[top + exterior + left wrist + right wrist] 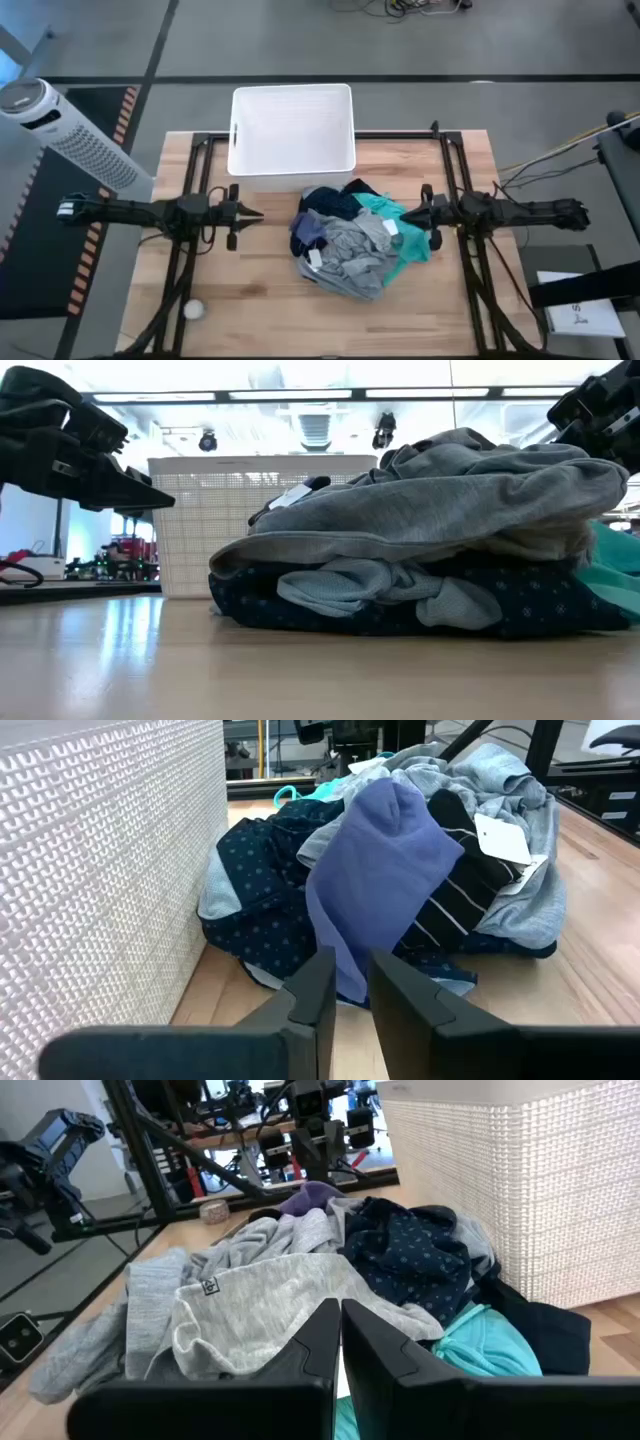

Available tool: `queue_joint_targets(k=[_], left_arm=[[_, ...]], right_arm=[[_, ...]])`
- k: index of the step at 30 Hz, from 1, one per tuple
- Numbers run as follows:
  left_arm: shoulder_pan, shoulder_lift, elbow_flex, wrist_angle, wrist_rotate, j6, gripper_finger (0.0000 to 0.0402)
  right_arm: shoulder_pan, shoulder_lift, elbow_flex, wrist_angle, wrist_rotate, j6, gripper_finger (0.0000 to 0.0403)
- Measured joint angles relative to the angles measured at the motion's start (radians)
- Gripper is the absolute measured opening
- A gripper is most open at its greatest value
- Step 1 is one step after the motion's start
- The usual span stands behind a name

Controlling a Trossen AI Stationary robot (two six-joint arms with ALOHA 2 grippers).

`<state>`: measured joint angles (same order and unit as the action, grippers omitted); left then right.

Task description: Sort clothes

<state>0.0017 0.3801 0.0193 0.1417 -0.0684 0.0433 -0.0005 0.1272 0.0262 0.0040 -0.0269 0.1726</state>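
A pile of clothes [350,238] lies on the wooden table's middle: a grey garment [355,250] on top, a navy dotted one [265,880], a teal one [400,225] at the right, a blue-purple one [385,860] and a dark striped one [455,900]. My left gripper [258,213] hovers left of the pile, slightly open and empty. My right gripper [405,214] hovers at the pile's right side over the teal garment, shut and empty. In the low view the grey garment [440,500] tops the pile.
A white plastic basket [292,135] stands at the table's far edge, just behind the pile. A small white roll [193,310] lies near the front left corner. A white fan tower [70,130] stands off the table's left. Bare wood lies in front of the pile.
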Motion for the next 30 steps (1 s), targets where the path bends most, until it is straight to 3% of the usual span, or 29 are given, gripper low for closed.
queue_joint_targets(k=[23,30], left_arm=[[0.000,0.000,0.000,0.000,0.000,0.000,0.0050],[0.000,0.000,0.000,0.000,0.000,0.000,0.0050]], right_arm=[[0.000,0.000,0.000,0.005,0.000,0.003,0.0000],[0.000,0.000,0.001,0.262,0.027,0.008,0.0000]])
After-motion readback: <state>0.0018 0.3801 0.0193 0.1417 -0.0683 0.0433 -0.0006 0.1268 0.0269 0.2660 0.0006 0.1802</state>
